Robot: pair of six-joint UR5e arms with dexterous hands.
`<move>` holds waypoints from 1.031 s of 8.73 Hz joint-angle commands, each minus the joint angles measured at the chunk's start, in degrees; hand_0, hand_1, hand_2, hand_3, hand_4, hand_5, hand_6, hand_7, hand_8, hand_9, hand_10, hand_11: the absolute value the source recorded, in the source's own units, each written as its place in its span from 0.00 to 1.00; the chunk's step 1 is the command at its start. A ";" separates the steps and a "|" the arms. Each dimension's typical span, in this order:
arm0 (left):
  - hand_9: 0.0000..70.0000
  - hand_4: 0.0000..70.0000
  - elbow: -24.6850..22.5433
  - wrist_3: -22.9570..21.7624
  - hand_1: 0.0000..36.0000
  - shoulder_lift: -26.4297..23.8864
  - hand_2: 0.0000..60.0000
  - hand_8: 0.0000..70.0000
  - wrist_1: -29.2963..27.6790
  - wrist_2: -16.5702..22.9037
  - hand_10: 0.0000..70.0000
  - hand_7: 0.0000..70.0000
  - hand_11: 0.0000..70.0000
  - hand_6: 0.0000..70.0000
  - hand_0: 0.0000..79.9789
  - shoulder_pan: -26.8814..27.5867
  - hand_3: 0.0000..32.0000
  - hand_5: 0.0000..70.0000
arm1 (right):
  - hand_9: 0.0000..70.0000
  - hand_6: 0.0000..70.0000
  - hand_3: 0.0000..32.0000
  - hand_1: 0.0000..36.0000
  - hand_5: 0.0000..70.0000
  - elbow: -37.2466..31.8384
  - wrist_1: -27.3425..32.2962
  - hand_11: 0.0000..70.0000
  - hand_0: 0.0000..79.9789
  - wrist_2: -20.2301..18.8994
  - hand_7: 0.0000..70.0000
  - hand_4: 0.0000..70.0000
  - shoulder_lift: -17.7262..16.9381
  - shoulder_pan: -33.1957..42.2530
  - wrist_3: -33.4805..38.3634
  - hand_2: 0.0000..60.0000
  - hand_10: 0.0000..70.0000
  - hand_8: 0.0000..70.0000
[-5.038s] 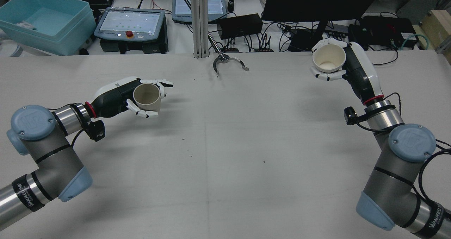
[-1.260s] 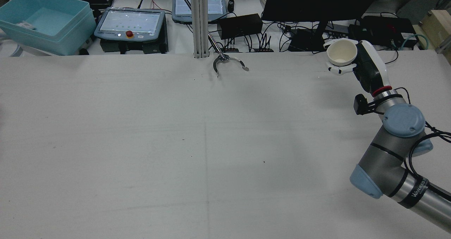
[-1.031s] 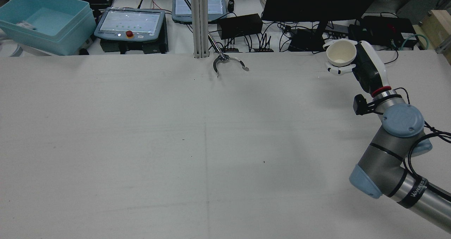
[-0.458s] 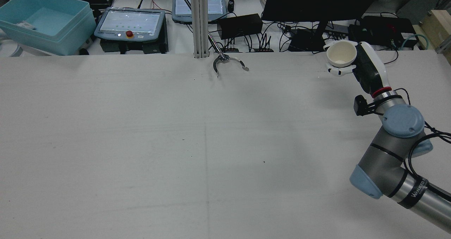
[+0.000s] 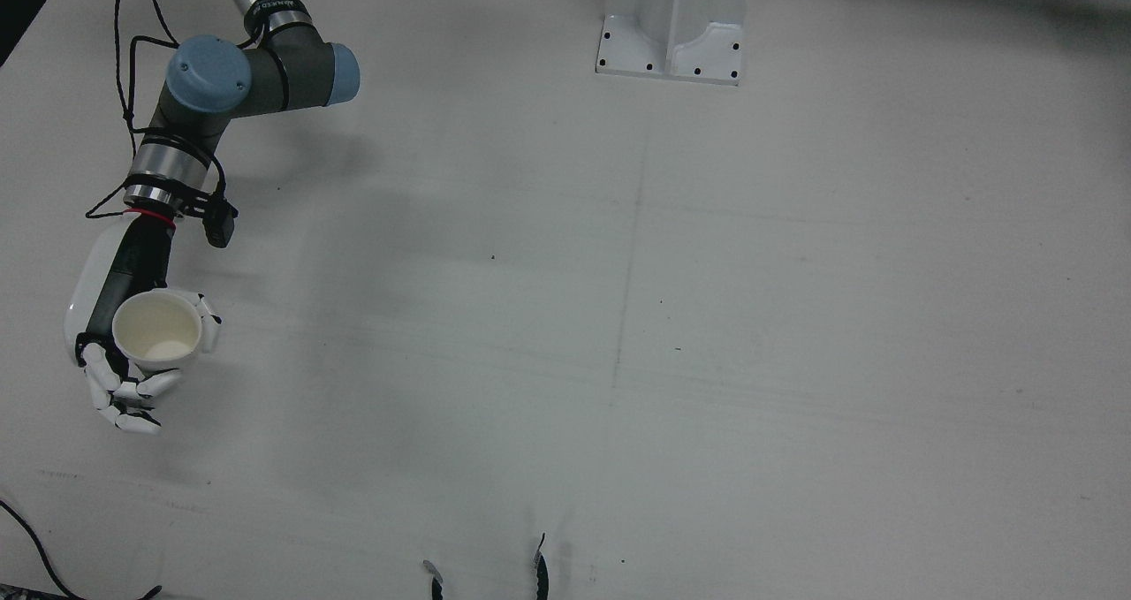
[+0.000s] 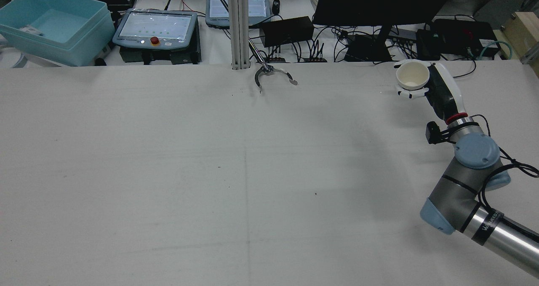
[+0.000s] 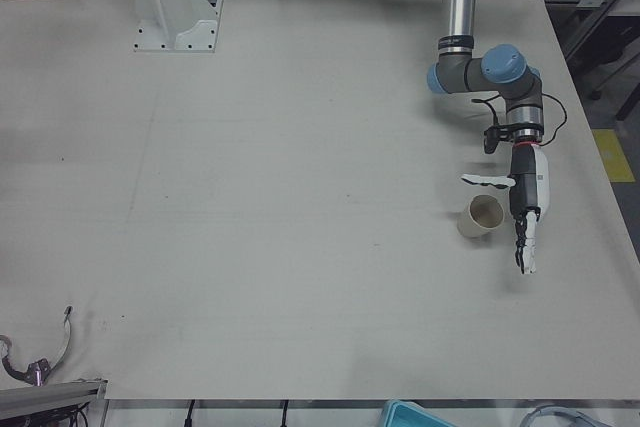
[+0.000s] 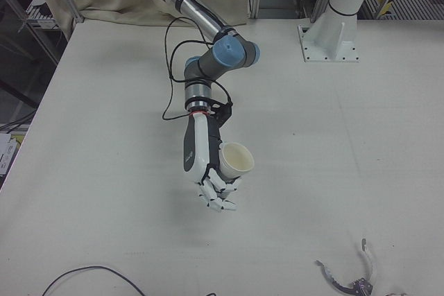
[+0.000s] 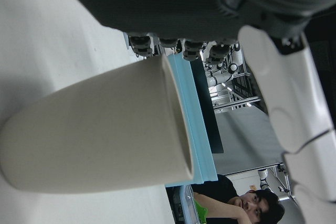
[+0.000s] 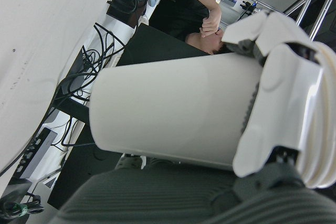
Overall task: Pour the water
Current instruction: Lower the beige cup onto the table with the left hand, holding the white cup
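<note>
Now the white cup [image 6: 413, 75] sits lower and further toward the table's [image 6: 210, 151] right edge than half a second ago. Your right hand [image 6: 440, 95] is carrying it down, fingers wrapped round its wall. It stands upright, long axis vertical, mouth to the ceiling. Whether any water is inside, I cannot tell.

The left arm has left the rear view since five seconds back. The left-front view finds the beige cup [image 7: 482, 217] standing on the table near that side's edge, also upright and mouth up. Your left hand [image 7: 526, 197] is just beside it, fingers straight and spread, holding nothing.

Judgement: pouring looks finished. One cup is already set down, and the white one is on its way to the table.
</note>
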 commanded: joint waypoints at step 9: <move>0.01 0.18 -7.24 0.22 0.40 4.74 0.00 0.00 1.31 0.35 0.06 0.17 0.12 0.00 0.67 -1.53 0.00 0.13 | 0.41 0.24 0.00 0.20 0.32 -9.62 10.36 0.22 0.70 1.87 0.25 0.33 -0.29 -3.60 8.03 0.00 0.14 0.29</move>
